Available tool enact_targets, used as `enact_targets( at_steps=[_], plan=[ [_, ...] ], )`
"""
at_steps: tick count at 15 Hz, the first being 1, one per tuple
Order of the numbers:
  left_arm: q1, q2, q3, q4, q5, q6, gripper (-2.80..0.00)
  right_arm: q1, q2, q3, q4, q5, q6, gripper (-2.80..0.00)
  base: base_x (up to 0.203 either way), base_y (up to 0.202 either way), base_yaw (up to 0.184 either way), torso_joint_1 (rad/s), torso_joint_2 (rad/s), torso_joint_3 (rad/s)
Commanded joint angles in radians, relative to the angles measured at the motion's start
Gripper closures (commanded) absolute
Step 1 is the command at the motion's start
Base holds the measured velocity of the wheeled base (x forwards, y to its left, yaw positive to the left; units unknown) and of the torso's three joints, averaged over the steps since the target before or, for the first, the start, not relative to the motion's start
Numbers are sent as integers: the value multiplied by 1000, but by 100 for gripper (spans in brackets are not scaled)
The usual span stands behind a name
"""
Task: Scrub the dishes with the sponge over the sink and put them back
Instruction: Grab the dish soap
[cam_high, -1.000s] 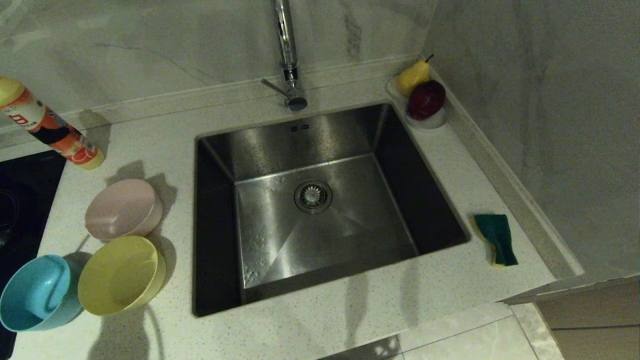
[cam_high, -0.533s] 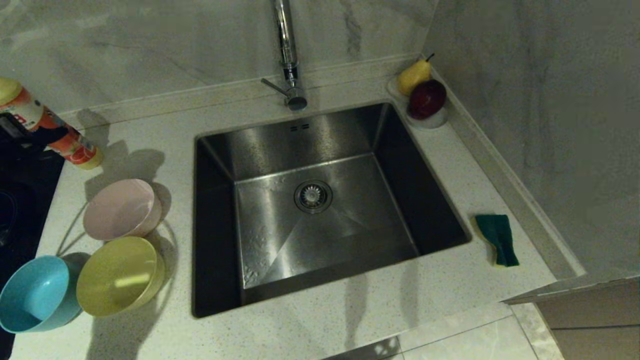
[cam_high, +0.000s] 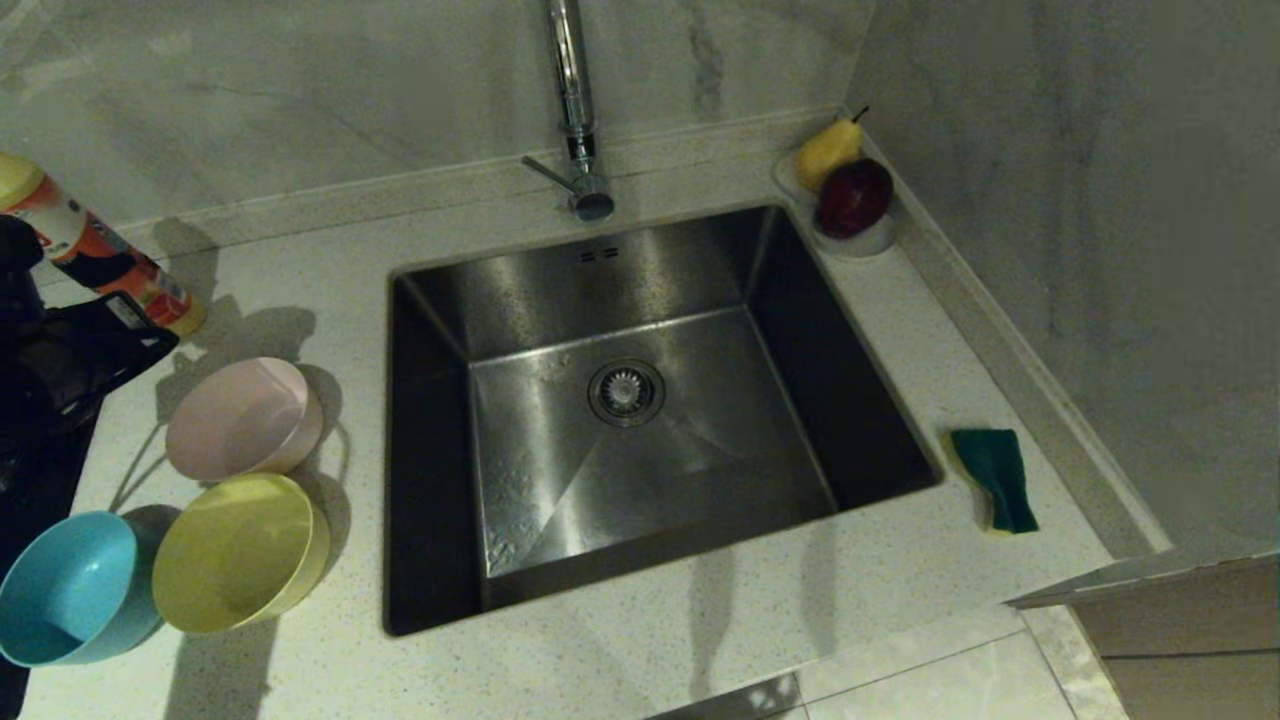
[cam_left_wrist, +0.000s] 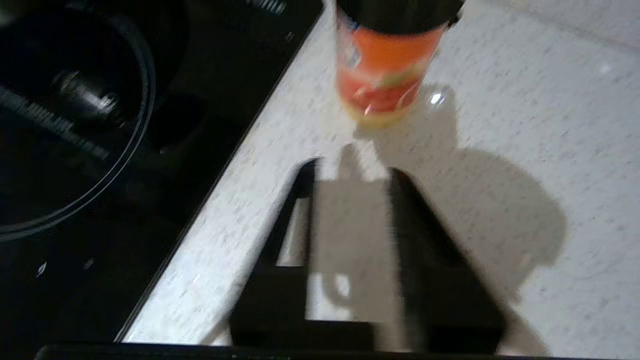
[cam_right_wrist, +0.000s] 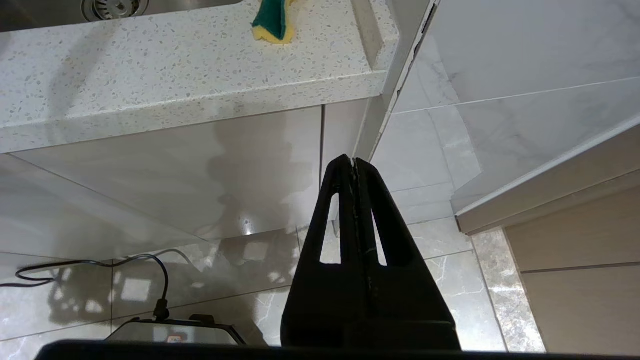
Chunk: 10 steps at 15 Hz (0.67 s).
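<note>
Your three bowls sit on the tabletop (cam_high: 650, 660) left of the sink (cam_high: 640, 420): the pink bowl (cam_high: 243, 418) farthest, the yellow bowl (cam_high: 240, 552) nearer and touching it, the blue bowl (cam_high: 70, 588) just left of the yellow one. The sponge (cam_high: 995, 478) lies green side up on the right, between the sink and the wall. Your left gripper (cam_left_wrist: 350, 170) hangs over the far left of the tabletop, beside the hob (cam_high: 40, 430), its jaws spread with nothing between them, pointing at the orange bottle (cam_left_wrist: 387, 65) just ahead. Your right gripper (cam_right_wrist: 354, 161) is parked below the tabletop edge, jaws pressed together, empty.
</note>
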Motion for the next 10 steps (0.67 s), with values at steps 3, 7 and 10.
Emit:
enact_targets(
  at_steps=[3,7,10],
  plan=[
    [0,22,33,-207,-3,-2,-280,0,0,0,0,0,0,0,0,0,0,0,0,0],
    [0,84,-3,-303,-5,7,-280,0,0,0,0,0,0,0,0,0,0,0,0,0],
    [1,147,-43,-338,2,4,-280,0,0,0,0,0,0,0,0,0,0,0,0,0]
  ],
)
